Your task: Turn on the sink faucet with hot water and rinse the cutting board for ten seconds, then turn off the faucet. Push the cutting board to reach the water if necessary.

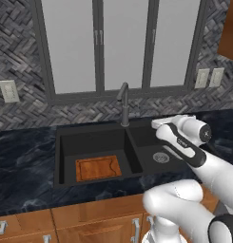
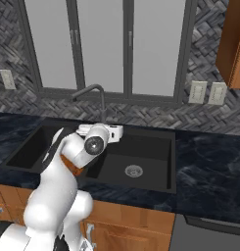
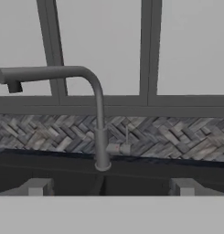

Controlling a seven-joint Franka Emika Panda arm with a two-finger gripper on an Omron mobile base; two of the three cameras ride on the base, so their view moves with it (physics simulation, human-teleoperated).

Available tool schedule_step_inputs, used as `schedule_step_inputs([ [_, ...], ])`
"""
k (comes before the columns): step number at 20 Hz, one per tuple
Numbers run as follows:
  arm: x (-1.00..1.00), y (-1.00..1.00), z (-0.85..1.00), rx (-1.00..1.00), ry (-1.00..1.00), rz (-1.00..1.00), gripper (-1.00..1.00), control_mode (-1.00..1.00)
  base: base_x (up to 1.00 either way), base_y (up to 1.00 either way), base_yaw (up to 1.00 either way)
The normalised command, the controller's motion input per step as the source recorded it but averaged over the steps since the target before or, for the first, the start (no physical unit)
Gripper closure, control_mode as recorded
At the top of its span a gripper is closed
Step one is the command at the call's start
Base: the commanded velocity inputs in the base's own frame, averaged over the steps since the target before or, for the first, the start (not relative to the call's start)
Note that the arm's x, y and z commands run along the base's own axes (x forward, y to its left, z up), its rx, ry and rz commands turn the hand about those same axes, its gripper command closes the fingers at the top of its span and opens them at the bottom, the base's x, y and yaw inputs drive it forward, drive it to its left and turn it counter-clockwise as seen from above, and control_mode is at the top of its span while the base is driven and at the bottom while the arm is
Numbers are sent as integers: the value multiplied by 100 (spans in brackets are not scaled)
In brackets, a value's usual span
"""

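1. Black and matte, the sink [image 1: 96,142] sits mid-frame in the left base view, sunk into a dark marbled desk [image 1: 23,166]. The cutting board [image 1: 98,168], reddish-brown wood with a grooved border, lies flat on the floor of the left basin, toward its front. The sink faucet [image 1: 123,102] stands behind the centre divider, a slim dark grey post. No water falls from it, so I judge the task barely begun: the tap has yet to be turned on, and the rinse and the shut-off are both ahead. The white arm comes up from the lower right, and its hand [image 1: 158,124] hovers over the right basin, right of the faucet post.

2. From the right base view, the faucet's spout curves toward the upper left, over the left basin. The round metal drain [image 2: 133,170] gleams in the right basin. Herringbone grey tile [image 2: 156,113] backs the desk, below pale window panes, and warm wooden cabinet fronts run along the bottom.

3. Looking along the hand in the hand view, the two finger tips [image 3: 35,187] stand wide apart at the bottom, holding nothing. Between them rises the faucet post, its small side lever [image 3: 120,147] low at centre, untouched. The spout end sits at upper left, dry.
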Motion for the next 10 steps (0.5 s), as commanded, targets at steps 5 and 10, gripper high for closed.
schedule_step_inputs([
  [5,35,-9,0,7,0,0,-100,-100,0,0,0],
  [10,25,-2,-6,2,0,0,-100,-100,0,0,0],
])
